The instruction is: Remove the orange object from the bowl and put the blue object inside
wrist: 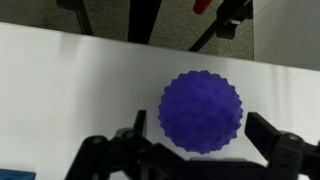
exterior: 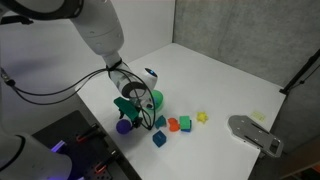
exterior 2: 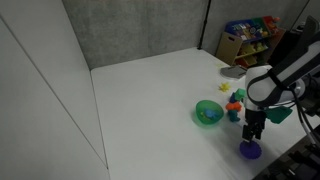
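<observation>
The blue object, a dark blue-purple knobbly ball [wrist: 201, 108], lies on the white table near its edge; it shows in both exterior views [exterior: 123, 127] [exterior 2: 249, 150]. My gripper [wrist: 200, 132] is open, with its fingers not yet down on either side of the ball. It hangs right above the ball in both exterior views [exterior: 126, 115] [exterior 2: 252, 135]. The bright-green bowl [exterior: 153, 99] [exterior 2: 208, 113] stands just beside it, and a blue piece lies inside it. The orange object, a small block [exterior: 173, 125], lies on the table outside the bowl.
A green cube [exterior: 184, 123], two teal blocks [exterior: 160, 120] [exterior: 159, 139] and a small yellow piece [exterior: 202, 117] lie near the orange block. A grey flat object [exterior: 255, 135] lies farther along the table. The table edge [exterior: 105, 140] runs close to the ball.
</observation>
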`<state>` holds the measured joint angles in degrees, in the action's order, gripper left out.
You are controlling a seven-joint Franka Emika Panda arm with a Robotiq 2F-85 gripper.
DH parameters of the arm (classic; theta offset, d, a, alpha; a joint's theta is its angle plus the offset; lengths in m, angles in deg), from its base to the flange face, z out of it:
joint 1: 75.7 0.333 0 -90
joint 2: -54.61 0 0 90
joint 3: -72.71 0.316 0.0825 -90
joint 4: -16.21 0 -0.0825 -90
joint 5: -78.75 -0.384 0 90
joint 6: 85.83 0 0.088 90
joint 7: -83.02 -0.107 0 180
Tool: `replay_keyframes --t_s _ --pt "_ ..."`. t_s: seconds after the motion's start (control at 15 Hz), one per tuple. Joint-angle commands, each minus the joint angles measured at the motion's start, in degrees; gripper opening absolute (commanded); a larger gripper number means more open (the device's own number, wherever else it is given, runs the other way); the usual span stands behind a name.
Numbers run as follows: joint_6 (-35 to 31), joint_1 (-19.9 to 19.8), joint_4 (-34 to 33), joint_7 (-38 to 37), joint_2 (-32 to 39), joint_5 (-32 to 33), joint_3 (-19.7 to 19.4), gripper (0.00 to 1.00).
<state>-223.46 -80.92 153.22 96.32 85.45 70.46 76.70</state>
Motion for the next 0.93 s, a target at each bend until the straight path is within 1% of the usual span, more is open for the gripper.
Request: replay_keyframes --t_s 0.0,0.33,0.4,0.47,0.53,0.6,0.67,0.73,0.8,0.87 --pt "-3.0 -1.3 1.3 2.2 0.8 -1.2 1.5 1.00" --pt "-6.4 -1.5 2.4 2.6 1.8 -0.7 2.4 1.00" --pt "-6.5 -1.6 2.4 2.7 1.8 -0.6 2.5 0.75" --pt "-6.9 -1.7 2.5 2.8 1.8 -0.5 2.5 0.74" --pt "-6.9 -1.8 2.5 2.8 1.8 -0.4 2.6 0.66" --pt "-6.7 -1.9 2.4 2.9 1.5 -0.5 2.6 0.61" --pt "-6.1 -2.2 2.4 3.1 1.2 -0.7 2.9 0.60" --pt "-5.7 -2.4 2.5 3.3 0.7 -0.8 3.1 0.57" --pt "-5.3 -2.6 2.6 3.7 0.1 -1.0 3.4 0.56" --pt "-4.5 -2.9 2.6 4.0 -0.7 -1.2 3.7 0.54"
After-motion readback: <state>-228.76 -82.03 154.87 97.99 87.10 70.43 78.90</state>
